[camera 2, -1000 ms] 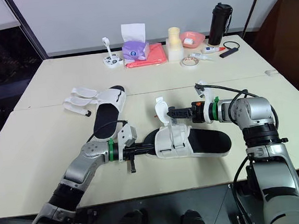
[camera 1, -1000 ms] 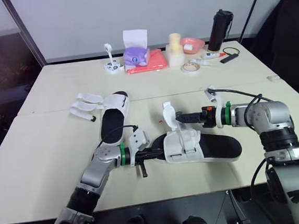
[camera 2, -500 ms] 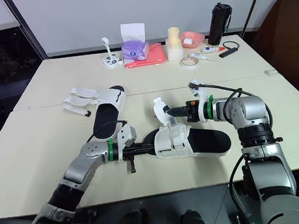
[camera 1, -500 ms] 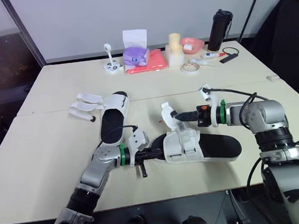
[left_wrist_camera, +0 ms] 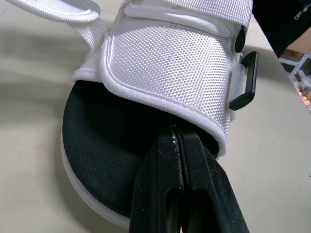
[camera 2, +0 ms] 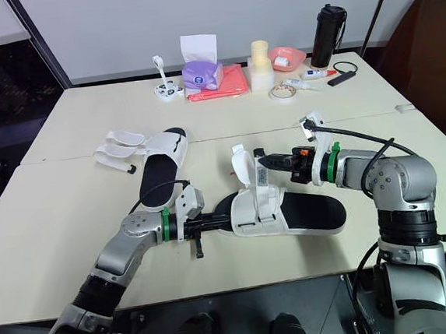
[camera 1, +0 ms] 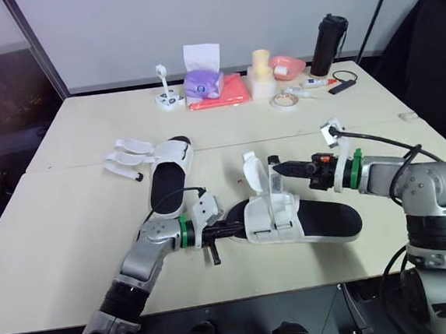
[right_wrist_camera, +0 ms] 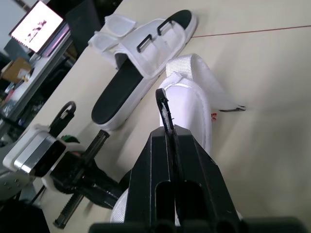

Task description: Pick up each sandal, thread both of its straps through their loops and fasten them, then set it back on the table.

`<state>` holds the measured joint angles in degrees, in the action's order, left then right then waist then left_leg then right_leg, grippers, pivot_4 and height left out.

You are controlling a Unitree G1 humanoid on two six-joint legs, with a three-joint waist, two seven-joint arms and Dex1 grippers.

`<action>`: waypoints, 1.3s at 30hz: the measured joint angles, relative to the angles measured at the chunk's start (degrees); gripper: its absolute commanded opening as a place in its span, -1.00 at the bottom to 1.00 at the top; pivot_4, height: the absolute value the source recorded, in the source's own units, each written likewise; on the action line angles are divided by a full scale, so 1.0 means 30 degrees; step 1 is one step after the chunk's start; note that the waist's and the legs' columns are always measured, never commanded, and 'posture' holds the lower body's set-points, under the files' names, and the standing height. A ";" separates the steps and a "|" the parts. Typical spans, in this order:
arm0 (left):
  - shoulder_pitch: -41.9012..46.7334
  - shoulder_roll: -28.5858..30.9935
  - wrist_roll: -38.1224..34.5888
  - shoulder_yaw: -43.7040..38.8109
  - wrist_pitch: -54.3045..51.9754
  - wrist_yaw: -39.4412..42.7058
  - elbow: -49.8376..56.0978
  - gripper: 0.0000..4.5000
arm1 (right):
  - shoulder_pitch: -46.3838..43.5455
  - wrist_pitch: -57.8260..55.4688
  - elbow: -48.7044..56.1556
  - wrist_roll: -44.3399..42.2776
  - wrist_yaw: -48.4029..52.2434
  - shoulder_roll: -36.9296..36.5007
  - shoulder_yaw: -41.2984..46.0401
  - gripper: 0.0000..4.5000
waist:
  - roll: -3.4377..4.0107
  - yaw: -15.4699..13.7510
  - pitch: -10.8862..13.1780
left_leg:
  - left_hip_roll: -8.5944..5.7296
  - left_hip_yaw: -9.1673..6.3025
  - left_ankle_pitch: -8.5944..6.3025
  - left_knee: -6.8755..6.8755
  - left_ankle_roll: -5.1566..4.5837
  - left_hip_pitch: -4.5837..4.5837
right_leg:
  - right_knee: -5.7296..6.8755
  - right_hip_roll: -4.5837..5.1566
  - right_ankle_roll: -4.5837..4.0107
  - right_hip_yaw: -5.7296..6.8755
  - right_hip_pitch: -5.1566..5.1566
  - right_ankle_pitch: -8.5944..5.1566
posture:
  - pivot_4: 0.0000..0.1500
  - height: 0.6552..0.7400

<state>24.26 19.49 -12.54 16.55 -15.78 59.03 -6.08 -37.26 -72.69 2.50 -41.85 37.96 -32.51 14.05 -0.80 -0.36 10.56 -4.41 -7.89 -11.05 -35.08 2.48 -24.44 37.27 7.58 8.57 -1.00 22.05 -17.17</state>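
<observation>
Lower centre, head cam: the robot's L pincer [camera 1: 230,230] is pressed shut on the toe end of the near sandal [camera 1: 325,219]. Its tips are tucked under the hem of the white upper, apparently to pin the shoe flat on the desk [camera 1: 64,228] for the other arm. L wrist cam shows a black loop [left_wrist_camera: 245,80] on the upper's side w/ nothing threaded through it.

Just above, mid-frame, one strap [camera 1: 252,171] stands upright off the sandal. The R pincer [camera 1: 276,165] reaches in from the right at strap height, fingers closed tight w/ the strap's thin black end between them. Its tip is at the top of the strap. It holds the strap's free end, prob. to feed it to the loop.

Further back, centre-left, the second sandal [camera 1: 164,180] lies sole-down. Its straps [camera 1: 128,156] are splayed out to the left, unfastened, and it seems parked there until its turn.

Along the far edge, top centre, sit a purple tissue box [camera 1: 203,83], red cloth [camera 1: 224,92], tape roll [camera 1: 284,99] & black bottle [camera 1: 328,44], all well apart from the work.
</observation>
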 measured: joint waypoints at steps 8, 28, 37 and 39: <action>0.0053 0.0006 0.0005 0.0007 0.0006 0.0026 -0.0046 -1.00 | 0.0012 0.1418 -0.3237 0.1178 -0.0334 -0.0002 -0.0986 -0.98 | 0.0000 0.0036 0.0000 | -0.0002 0.0004 0.0001 -0.0005 -0.0001 0.0003 | 0.0004 -0.0001 0.0000 0.0000 -0.0006 0.0001 | 1.00 1.00; -0.0310 0.0008 -0.0004 0.0019 -0.0114 -0.0293 0.0469 -1.00 | -0.0694 0.2602 -0.5738 0.1963 0.0459 -0.0005 -0.1977 -0.98 | 0.0003 0.0195 -0.0003 | -0.0002 -0.0008 0.0001 -0.0013 -0.0001 0.0026 | 0.0004 -0.0003 0.0001 0.0002 -0.0041 0.0001 | 1.00 1.00; -0.0172 -0.0092 -0.0002 0.0153 -0.0107 -0.0282 0.0383 -1.00 | 0.0299 0.2099 -0.4579 0.1969 0.0214 -0.0366 -0.1987 -0.98 | 0.0004 0.0031 -0.0004 | -0.0004 -0.0010 0.0001 -0.0015 -0.0001 0.0026 | -0.0005 -0.0002 0.0002 0.0002 -0.0049 0.0000 | 1.00 1.00; -0.0143 -0.0096 -0.0002 0.0186 -0.0106 -0.0281 0.0368 -1.00 | 0.0450 0.1937 -0.4338 0.1992 0.0139 -0.0469 -0.1999 -0.98 | 0.0004 0.0004 -0.0004 | -0.0005 -0.0010 0.0001 -0.0014 -0.0001 0.0026 | -0.0008 -0.0002 0.0002 0.0003 -0.0048 0.0000 | 1.00 1.00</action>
<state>23.83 19.20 -12.55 17.11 -16.09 58.18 -4.97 -35.91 -66.88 -10.51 -35.87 38.38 -33.91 8.06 -0.79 -0.35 10.54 -4.43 -7.92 -11.05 -35.12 2.47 -24.36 37.25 7.57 8.57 -0.99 21.91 -17.17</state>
